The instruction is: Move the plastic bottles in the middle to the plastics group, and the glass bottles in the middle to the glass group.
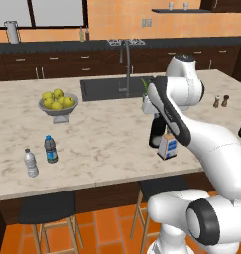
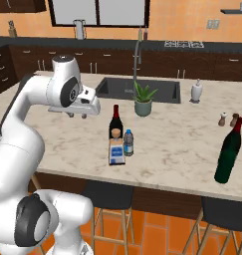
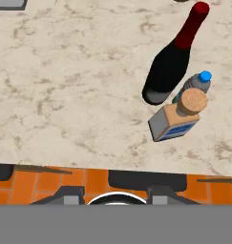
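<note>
In the middle of the marble island stand a tall dark wine bottle (image 2: 115,124) with a reddish top, a squat pale bottle (image 2: 116,150) with a tan cap in front of it, and a small blue-capped water bottle (image 2: 128,142) beside them. From the hand, the wine bottle (image 3: 169,69), squat bottle (image 3: 177,119) and water bottle (image 3: 198,83) cluster at upper right. My gripper (image 2: 78,115) hovers left of the cluster, above the counter, open and empty; its fingertips (image 3: 65,195) stand wide apart. The plastics group, a clear white-capped bottle (image 1: 30,162) and a dark blue-capped one (image 1: 50,149), stands far left. A dark bottle (image 2: 228,152) of the glass group stands far right.
A bowl of yellow-green fruit (image 1: 57,104) sits at the left, the sink (image 2: 137,89) with its faucet behind the middle, a potted plant (image 2: 143,99) by it. Salt and pepper shakers (image 2: 226,119) and a soap dispenser (image 2: 196,91) stand at the right. Stools (image 2: 107,194) line the front edge.
</note>
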Controlling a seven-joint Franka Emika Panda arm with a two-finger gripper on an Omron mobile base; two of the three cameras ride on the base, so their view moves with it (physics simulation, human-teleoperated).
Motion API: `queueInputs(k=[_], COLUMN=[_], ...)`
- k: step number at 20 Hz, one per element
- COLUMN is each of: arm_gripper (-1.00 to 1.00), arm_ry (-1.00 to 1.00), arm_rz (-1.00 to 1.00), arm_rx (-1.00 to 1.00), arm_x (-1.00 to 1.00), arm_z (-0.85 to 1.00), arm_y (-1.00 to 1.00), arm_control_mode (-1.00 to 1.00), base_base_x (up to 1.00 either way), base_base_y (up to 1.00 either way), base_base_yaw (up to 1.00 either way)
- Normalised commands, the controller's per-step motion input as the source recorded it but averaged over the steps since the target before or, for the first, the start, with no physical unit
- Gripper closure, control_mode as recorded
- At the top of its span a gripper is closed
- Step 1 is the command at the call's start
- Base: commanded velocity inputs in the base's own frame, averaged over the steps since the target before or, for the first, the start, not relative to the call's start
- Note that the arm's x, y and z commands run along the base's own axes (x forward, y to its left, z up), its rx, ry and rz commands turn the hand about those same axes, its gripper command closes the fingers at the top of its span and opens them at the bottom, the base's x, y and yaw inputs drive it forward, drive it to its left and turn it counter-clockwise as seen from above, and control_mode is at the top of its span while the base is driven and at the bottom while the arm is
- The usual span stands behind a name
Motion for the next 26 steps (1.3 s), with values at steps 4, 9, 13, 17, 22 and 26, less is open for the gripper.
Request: queueInputs(k=[4,9,13,17,22,26], arm_gripper=[-1.0,-1.0,-1.0,-1.0,-1.0,-1.0], arm_ry=[0.0,0.0,0.0,0.01,0.08,0.24], arm_rz=[0.0,-0.01,-0.01,0.0,0.05,0.09], arm_rx=[0.0,-0.02,0.0,0.0,-0.01,-0.06], arm_x=[-0.31,-0.32,-0.09,0.1,0.55,0.72], arm_z=[-0.05,0.0,0.01,0.0,-0.24,-0.49], arm_y=[-0.07,-0.28,-0.58,-0.73,-0.46,0.0], arm_control_mode=[-1.0,-1.0,-1.0,-1.0,-1.0,-1.0], base_base_x=[0.0,0.0,0.0,0.0,0.0,0.0], base_base_y=[0.0,0.0,0.0,0.0,0.0,0.0], base_base_yaw=[0.0,0.0,0.0,0.0,0.0,0.0])
